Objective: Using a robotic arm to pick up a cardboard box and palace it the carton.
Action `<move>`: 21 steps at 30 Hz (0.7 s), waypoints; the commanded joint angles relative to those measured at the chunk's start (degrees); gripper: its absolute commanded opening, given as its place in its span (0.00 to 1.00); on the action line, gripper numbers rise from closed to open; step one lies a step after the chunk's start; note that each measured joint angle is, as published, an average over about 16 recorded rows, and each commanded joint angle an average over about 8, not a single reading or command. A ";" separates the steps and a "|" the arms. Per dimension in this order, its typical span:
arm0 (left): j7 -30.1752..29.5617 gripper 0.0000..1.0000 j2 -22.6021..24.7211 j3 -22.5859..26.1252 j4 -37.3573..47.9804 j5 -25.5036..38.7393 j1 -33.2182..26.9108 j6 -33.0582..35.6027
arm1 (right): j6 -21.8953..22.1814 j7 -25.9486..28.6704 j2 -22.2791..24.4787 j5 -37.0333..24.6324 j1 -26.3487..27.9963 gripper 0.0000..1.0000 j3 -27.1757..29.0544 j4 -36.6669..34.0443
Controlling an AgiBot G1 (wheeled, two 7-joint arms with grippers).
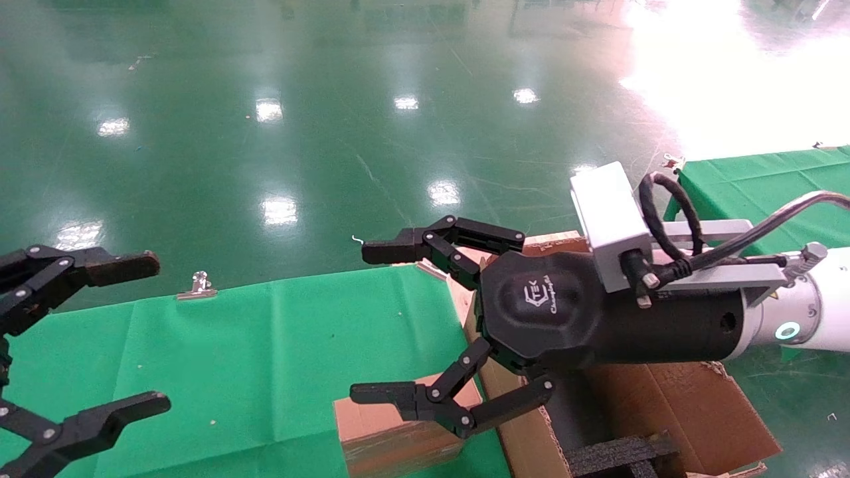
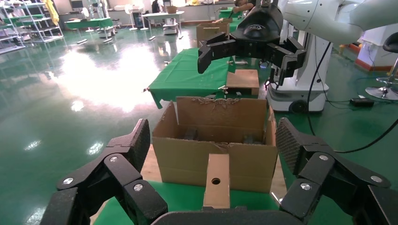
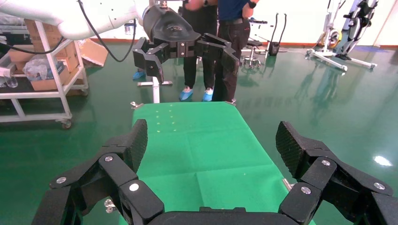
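Both black pincers spread above the green desk (image 1: pixel 252 345)
Right pincer (image 1: pixel 382 322) hovers over the small flat brown cardboard box (image 1: pixel 398 431), beside the large torn carton (image 1: pixel 690 411); left pincer (image 1: pixel 133 335) idle at far left

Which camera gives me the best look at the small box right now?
The left wrist view: the box stands in plain sight before the carton, its narrow side and round hole facing the camera. The head view shows only part of it, behind the right gripper, whose jaws are open. The right wrist view shows none of it.
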 commanded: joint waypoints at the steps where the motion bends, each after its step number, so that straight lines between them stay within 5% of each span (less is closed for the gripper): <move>1: 0.00 0.00 0.00 0.00 0.00 0.00 0.00 0.00 | 0.00 -0.01 0.01 0.16 -0.09 1.00 0.08 -0.01; 8: 0.00 0.00 0.00 0.00 0.00 0.00 0.00 0.00 | -0.07 -0.06 0.18 -5.47 2.11 1.00 -2.06 -0.13; 21: 0.01 0.00 0.00 0.01 0.01 0.00 0.00 0.00 | -4.43 0.23 -5.43 -26.83 13.68 1.00 -14.04 -0.94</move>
